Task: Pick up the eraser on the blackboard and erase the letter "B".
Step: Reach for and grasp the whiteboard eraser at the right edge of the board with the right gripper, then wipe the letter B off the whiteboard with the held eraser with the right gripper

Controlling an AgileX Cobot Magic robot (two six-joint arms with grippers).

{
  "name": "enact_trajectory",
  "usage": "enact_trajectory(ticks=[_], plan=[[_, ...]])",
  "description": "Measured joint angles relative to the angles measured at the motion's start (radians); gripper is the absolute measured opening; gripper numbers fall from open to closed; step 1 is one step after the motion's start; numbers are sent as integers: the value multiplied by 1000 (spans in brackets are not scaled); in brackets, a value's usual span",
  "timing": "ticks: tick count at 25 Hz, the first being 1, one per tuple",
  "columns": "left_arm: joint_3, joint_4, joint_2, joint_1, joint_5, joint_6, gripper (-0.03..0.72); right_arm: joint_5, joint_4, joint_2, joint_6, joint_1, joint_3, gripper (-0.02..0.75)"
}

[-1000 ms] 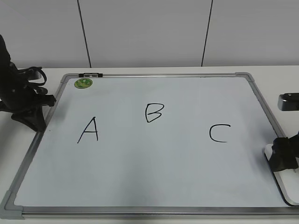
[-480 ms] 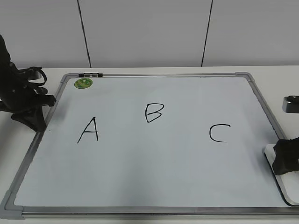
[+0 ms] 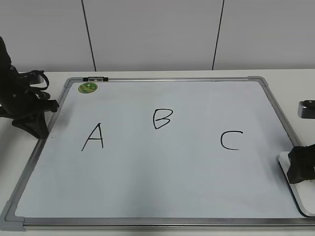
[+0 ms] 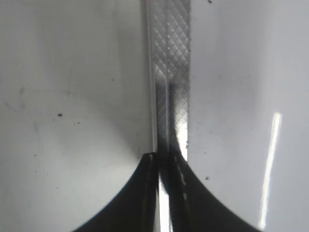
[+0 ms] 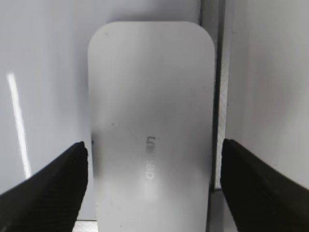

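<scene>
The blackboard (image 3: 162, 167) is a white board in a silver frame, lying flat. The black letter "B" (image 3: 162, 118) is at its upper middle, between "A" (image 3: 93, 137) and "C" (image 3: 231, 140). The white glossy eraser (image 5: 150, 121) lies at the board's right edge; it also shows in the exterior view (image 3: 297, 189), partly hidden by my right gripper (image 3: 301, 169). The right gripper (image 5: 152, 169) is open, one jaw on each side of the eraser, not closed on it. My left gripper (image 4: 163, 162) is shut and empty over the board's left frame (image 4: 169, 72).
A small round green magnet (image 3: 87, 87) and a black clip (image 3: 95, 78) sit at the board's top left. The left arm (image 3: 22, 105) is held with its gripper tips at the left frame. Part of the right arm shows off the right edge.
The right gripper has come down a little lower over the eraser at the right edge. The left arm has not moved.
</scene>
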Motion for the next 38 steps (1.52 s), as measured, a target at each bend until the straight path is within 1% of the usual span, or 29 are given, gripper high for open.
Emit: enact_trajectory(ticks=[8,11,14,20,23,31,34,36,38], plan=[[0,0,0,0,0,0,48,-4,-1,56,0,0,0,620],[0,0,0,0,0,0,48,-6,-1,69,0,0,0,592],[0,0,0,0,0,0,48,-6,-1,70,0,0,-3,542],[0,0,0,0,0,0,48,-1,-1,70,0,0,-6,536],[0,0,0,0,0,0,48,47,-3,49,0,0,-24,536],[0,0,0,0,0,0,48,195,-5,-38,-8,0,-181,536],[0,0,0,0,0,0,48,240,39,-40,-37,2,-266,536],[0,0,0,0,0,0,48,264,50,-32,-54,19,-320,536],[0,0,0,0,0,0,48,287,50,-11,-60,59,-379,536]])
